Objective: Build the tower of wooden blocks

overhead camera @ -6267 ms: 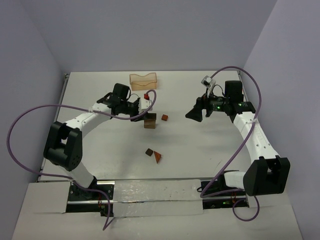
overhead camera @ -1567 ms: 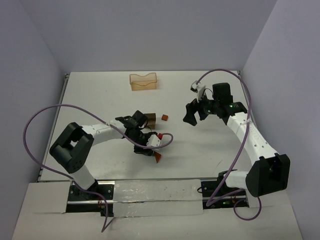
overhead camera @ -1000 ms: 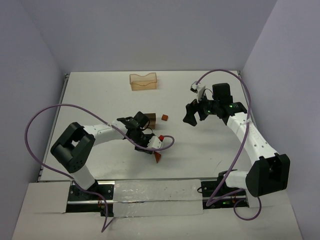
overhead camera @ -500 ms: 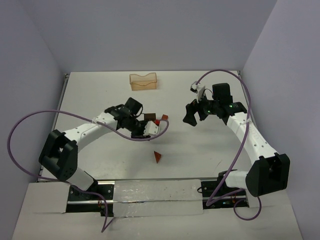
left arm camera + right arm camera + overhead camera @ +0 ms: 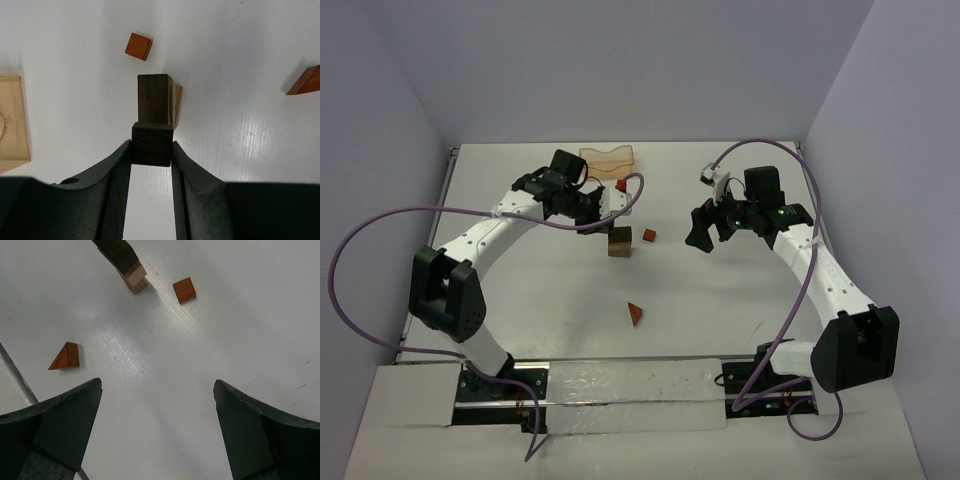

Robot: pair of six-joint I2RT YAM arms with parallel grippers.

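Note:
The wood block tower [image 5: 619,243] is a dark brown cuboid [image 5: 155,98] standing on a tan block [image 5: 177,102]; it also shows in the right wrist view [image 5: 128,266]. My left gripper [image 5: 152,146] is shut on a dark brown cube [image 5: 152,143], held right over the tower's near edge; in the top view this gripper [image 5: 605,220] is over the tower. I cannot tell whether the cube touches the tower. A reddish-brown cube [image 5: 649,236] lies right of the tower. A reddish-brown wedge [image 5: 635,314] lies nearer the bases. My right gripper [image 5: 157,385] is open and empty, well right of the tower [image 5: 700,236].
A pale orange translucent tray [image 5: 607,156] stands at the back, behind the left gripper, and shows at the left wrist view's left edge [image 5: 10,120]. The purple walls close in the white table [image 5: 740,310] on three sides. The left arm's cable loops over the table's left side.
My left gripper has taken the dark brown cube from beside the wedge and carried it back to the tower. The right arm has not moved over the last second.

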